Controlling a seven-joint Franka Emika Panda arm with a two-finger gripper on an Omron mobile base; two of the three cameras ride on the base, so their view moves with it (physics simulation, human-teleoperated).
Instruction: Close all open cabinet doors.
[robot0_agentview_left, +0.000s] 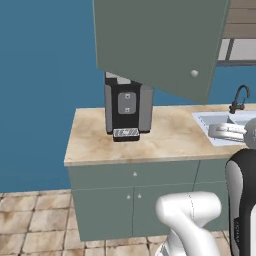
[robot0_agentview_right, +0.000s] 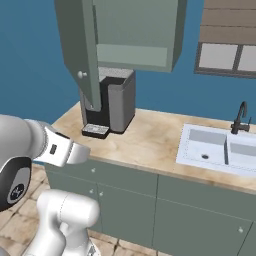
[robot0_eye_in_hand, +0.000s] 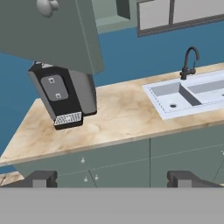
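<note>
Overhead, an open cabinet door swings out from the wall cabinet above the marble-patterned worktop; in the right base view the same door appears nearly edge-on at 11 o'clock, its round silver knob near the lower corner. In the hand view the door fills the 11 o'clock region, knob at the top edge. Directly beneath the door stands a black-and-grey coffee machine, its drip tray towards the worktop's front edge. At 3 o'clock of the machine lies a white double sink with a dark curved faucet behind it; a window sits on the blue wall above. Below the worktop run grey-green base cabinets with small knobs. The pincer shows its two dark fingertips wide apart at 6 o'clock of the hand view, holding nothing, well apart from the door. The robot arm reaches across at 9 o'clock in the right base view.
</note>
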